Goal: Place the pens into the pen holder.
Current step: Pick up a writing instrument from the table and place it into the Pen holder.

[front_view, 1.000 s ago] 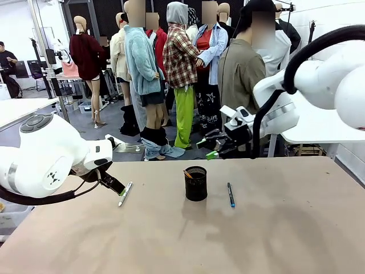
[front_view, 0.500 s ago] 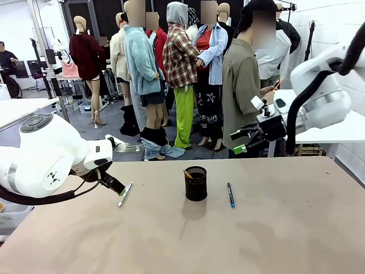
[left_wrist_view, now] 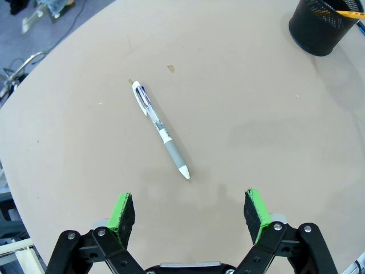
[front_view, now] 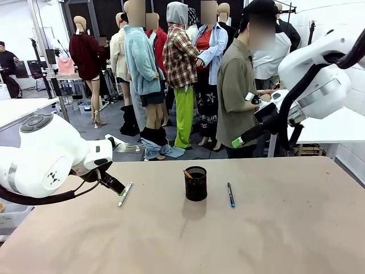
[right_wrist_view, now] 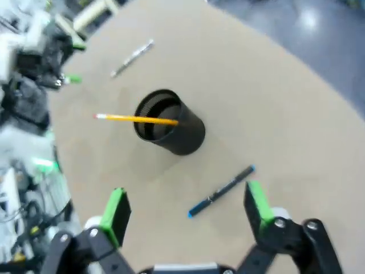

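Observation:
The black mesh pen holder (front_view: 195, 183) stands mid-table with an orange pencil (right_wrist_view: 137, 119) leaning in it. A white pen (front_view: 125, 193) lies to its left, right at the tips of my left gripper (front_view: 118, 191). The left wrist view has that white pen (left_wrist_view: 160, 129) flat on the table just ahead of the open, empty left gripper (left_wrist_view: 191, 214), and the pen holder (left_wrist_view: 322, 25) farther off. A dark pen with a blue end (front_view: 230, 194) lies right of the holder. My right gripper (front_view: 242, 138) hangs high at the table's far right, open and empty (right_wrist_view: 188, 211), looking down on the pen holder (right_wrist_view: 171, 130) and dark pen (right_wrist_view: 221, 191).
A person (front_view: 236, 97) stands at the far edge of the table, close to the right gripper. The brown table (front_view: 188, 240) has wide bare room toward the near side. Clothed mannequins stand farther back on the floor.
The right arm has drawn back up and to the right, away from the pen holder, its jaws spreading wider. The left arm and both lying pens have stayed put.

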Tool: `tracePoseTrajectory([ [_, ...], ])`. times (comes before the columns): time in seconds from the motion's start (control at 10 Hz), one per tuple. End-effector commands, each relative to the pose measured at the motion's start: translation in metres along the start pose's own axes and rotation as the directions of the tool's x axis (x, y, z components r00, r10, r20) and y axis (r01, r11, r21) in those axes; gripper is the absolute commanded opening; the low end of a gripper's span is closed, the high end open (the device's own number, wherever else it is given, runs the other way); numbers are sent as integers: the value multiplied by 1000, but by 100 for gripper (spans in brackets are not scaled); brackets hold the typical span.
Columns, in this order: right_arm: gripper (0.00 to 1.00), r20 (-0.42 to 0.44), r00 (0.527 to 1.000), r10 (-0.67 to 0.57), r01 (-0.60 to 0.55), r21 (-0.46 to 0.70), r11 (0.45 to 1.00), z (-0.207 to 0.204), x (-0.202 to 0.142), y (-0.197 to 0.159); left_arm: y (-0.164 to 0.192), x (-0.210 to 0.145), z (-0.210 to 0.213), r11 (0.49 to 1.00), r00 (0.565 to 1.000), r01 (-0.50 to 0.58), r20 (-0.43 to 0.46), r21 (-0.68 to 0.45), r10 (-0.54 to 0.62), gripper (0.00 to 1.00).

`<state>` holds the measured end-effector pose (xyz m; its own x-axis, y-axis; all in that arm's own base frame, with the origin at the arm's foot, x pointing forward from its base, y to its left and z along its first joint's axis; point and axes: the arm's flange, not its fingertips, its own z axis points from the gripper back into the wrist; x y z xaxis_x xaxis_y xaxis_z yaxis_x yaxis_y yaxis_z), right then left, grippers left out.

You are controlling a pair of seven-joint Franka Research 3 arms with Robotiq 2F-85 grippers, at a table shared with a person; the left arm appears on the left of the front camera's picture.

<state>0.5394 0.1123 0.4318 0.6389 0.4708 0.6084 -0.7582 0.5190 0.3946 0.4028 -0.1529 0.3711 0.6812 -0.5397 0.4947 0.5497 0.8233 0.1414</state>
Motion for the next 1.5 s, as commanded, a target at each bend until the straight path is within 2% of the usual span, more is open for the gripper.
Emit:
tracePoseTrajectory([
  [0.0,100,-213,946,-246,237,-67,969,-4,50,16,2,-1,1,1000,1000,-4,1,0,4,100],
  [0.2,100,-314,873,-373,299,-260,918,-20,63,28,2,-1,1,1000,1000,-4,1,0,4,100],
  [0.3,100,-363,821,-441,320,-347,882,-33,66,33,2,-1,1,1000,1000,-4,1,0,4,100],
  [0.5,100,-429,721,-545,352,-450,821,-64,64,36,2,-1,1,1000,1000,-4,1,0,4,100],
  [0.7,100,-446,655,-610,371,-513,774,-91,52,34,2,-1,1,1000,1000,-4,1,0,4,100],
  [0.9,100,-435,625,-649,391,-545,742,-116,33,31,2,-1,1,1000,1000,-4,1,0,4,100],
  [1.0,100,-423,650,-631,378,-540,752,-129,27,30,2,-1,1,1000,1000,-4,1,0,4,100],
  [1.1,100,-393,664,-636,378,-558,739,-140,23,26,2,-1,1,1000,1000,-4,1,0,4,100],
  [1.3,100,-334,657,-676,380,-628,679,-160,7,29,2,-1,1,1000,1000,-4,1,0,4,100],
  [1.4,100,-332,647,-686,373,-647,665,-167,2,30,2,-1,1,1000,1000,-4,1,0,4,100],
])
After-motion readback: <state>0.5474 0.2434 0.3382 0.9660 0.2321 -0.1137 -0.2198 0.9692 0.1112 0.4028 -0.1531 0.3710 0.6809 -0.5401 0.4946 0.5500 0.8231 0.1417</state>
